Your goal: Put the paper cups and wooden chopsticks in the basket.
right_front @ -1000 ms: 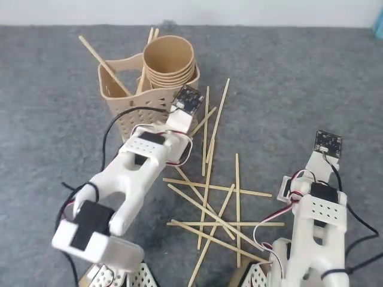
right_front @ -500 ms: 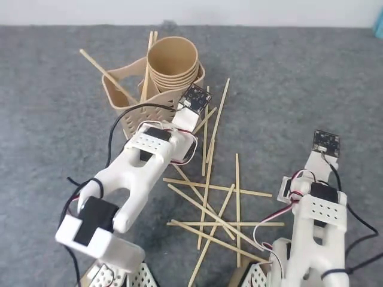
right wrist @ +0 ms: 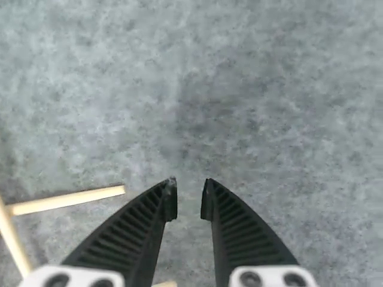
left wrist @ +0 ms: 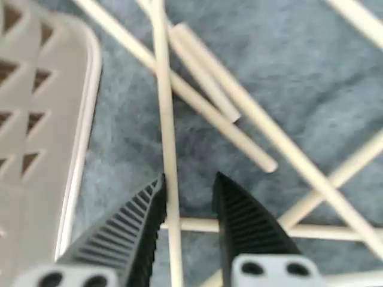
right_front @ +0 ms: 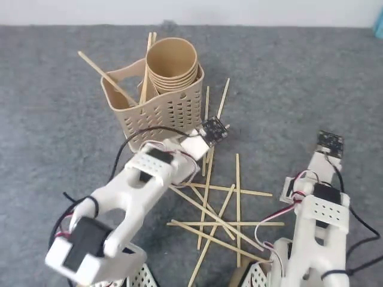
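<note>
A beige perforated basket holds a stack of paper cups and a few wooden chopsticks. Several more chopsticks lie crossed on the grey carpet beside it. My left arm reaches to the basket's near right corner. Its gripper is open low over the carpet, with one chopstick running between its fingers close to one of them, and the basket wall alongside. My right gripper hovers over bare carpet, open by a narrow gap, a chopstick end off to one side.
The right arm stands at the near right, apart from the chopstick pile. Open carpet stretches to the right of the pile and to the left of the basket.
My left arm has swung away from the basket's rim, to the right and down onto the loose chopsticks. The basket shifted slightly. The right arm has stayed put.
</note>
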Tool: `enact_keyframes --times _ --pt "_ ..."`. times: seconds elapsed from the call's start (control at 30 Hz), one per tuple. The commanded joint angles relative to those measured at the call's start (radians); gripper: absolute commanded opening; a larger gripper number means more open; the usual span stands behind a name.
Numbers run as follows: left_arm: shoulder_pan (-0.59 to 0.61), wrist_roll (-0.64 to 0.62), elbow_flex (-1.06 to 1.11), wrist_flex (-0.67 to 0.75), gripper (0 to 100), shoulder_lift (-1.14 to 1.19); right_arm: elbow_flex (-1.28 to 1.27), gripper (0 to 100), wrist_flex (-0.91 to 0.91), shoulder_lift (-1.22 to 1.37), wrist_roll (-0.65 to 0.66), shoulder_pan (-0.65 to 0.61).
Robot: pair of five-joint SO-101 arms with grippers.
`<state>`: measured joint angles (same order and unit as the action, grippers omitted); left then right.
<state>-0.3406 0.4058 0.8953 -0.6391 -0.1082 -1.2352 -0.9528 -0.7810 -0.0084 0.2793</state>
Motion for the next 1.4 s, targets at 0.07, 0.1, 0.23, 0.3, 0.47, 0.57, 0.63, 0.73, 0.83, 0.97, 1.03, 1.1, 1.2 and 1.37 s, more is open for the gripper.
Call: enact_keyframes --times 0.07,0.1,0.23,0.3,0.47,0.57,0.63,0.73,0.83,0.97,1.03,1.1,1.2,1.37 --pt "-0.161 -0.345 0.050 0.034 11 -0.157 0.037 7.6 0.071 -0.007 -0.110 0.107" --pt "-0.173 -0.390 0.042 0.026 11 -0.164 0.034 7.6 0.077 -0.007 -0.109 0.105" --pt "-0.178 -0.519 0.002 0.023 11 -0.172 0.028 7.7 0.082 -0.007 -0.107 0.105" --pt "-0.178 -0.566 0.007 0.028 11 -0.169 0.021 7.7 0.099 -0.007 -0.110 0.105" --pt "-0.178 -0.598 0.073 0.124 11 -0.143 0.021 7.7 0.102 -0.007 -0.114 0.104" --pt "-0.176 -0.595 0.076 0.132 11 -0.143 0.020 7.6 0.102 -0.007 -0.114 0.081" --pt "-0.181 -0.594 0.076 0.132 11 -0.143 0.020 7.6 0.102 -0.007 -0.114 0.067" --pt "-0.181 -0.595 0.076 0.132 11 -0.143 0.020 7.6 0.102 -0.007 -0.110 0.067" --pt "-0.180 -0.601 0.073 0.132 11 -0.141 0.020 7.6 0.094 -0.007 -0.109 0.067" --pt "-0.133 -0.709 0.056 0.135 11 -0.132 0.018 7.6 0.091 -0.007 -0.107 0.068" --pt "-0.095 -0.760 0.036 0.137 13 -0.112 0.018 7.6 0.091 -0.007 -0.107 0.068" --pt "-0.080 -0.764 0.008 0.135 15 -0.069 0.018 7.6 0.091 -0.007 -0.107 0.068" --pt "-0.074 -0.799 -0.051 0.129 16 0.009 0.018 7.6 0.091 -0.007 -0.107 0.068" --pt "-0.054 -0.882 -0.148 0.069 16 0.098 0.018 7.6 0.090 -0.007 -0.106 0.068"
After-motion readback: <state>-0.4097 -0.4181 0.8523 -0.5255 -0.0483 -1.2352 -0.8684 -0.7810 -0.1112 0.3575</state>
